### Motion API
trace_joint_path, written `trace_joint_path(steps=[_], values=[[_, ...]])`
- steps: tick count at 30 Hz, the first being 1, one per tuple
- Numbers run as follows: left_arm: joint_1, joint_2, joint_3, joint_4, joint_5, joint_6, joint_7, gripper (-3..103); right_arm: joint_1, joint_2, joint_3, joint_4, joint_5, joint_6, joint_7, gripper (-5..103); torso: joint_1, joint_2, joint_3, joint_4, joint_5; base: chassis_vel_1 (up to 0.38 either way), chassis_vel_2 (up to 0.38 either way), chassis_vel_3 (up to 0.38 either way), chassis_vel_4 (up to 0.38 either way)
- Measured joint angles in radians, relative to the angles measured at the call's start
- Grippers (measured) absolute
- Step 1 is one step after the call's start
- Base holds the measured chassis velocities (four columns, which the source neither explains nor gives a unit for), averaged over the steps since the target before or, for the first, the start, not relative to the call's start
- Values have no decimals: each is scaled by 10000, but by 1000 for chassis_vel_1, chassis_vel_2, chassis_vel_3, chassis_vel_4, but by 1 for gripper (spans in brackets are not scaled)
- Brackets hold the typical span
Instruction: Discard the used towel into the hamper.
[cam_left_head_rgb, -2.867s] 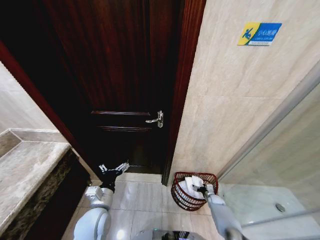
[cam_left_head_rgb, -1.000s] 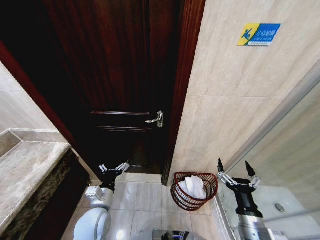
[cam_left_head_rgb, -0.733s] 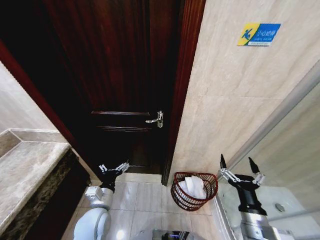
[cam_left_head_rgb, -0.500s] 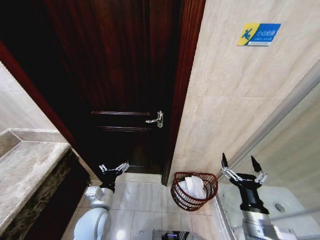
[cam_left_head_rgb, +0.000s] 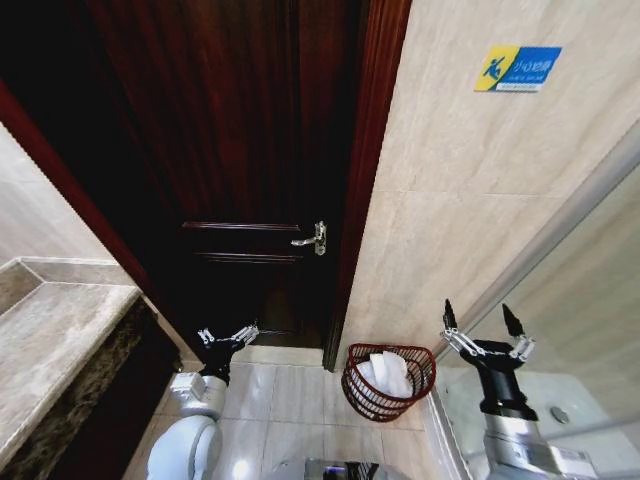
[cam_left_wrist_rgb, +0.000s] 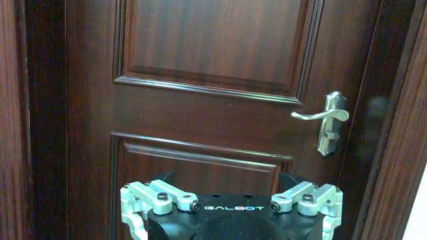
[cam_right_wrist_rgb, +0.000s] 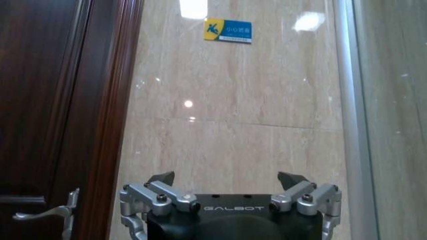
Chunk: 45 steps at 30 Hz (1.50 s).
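Up and clear comes the right end effector (cam_left_head_rgb: 483, 327), fingers spread empty; towel (cam_left_head_rgb: 385, 372) sits in hamper (cam_left_head_rgb: 352, 385) lower-right; left end effector (cam_left_head_rgb: 227, 337) parked, fingers apart.

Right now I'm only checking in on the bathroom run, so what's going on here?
The towel lies inside the hamper, which stands on the floor tiles by the wall beside the dark door. The right gripper is raised to the right of the hamper, open and holding nothing. The left gripper is parked low in front of the door, open too.
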Motion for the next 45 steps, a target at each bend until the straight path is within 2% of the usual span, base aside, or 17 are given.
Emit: trace_joint_path(steps=[45], values=[[0, 0, 0, 0, 0, 0, 0, 100, -189, 45, 25, 2, 128, 285, -31, 100, -4, 1, -1, 1, 1, 128, -126, -124, 129]])
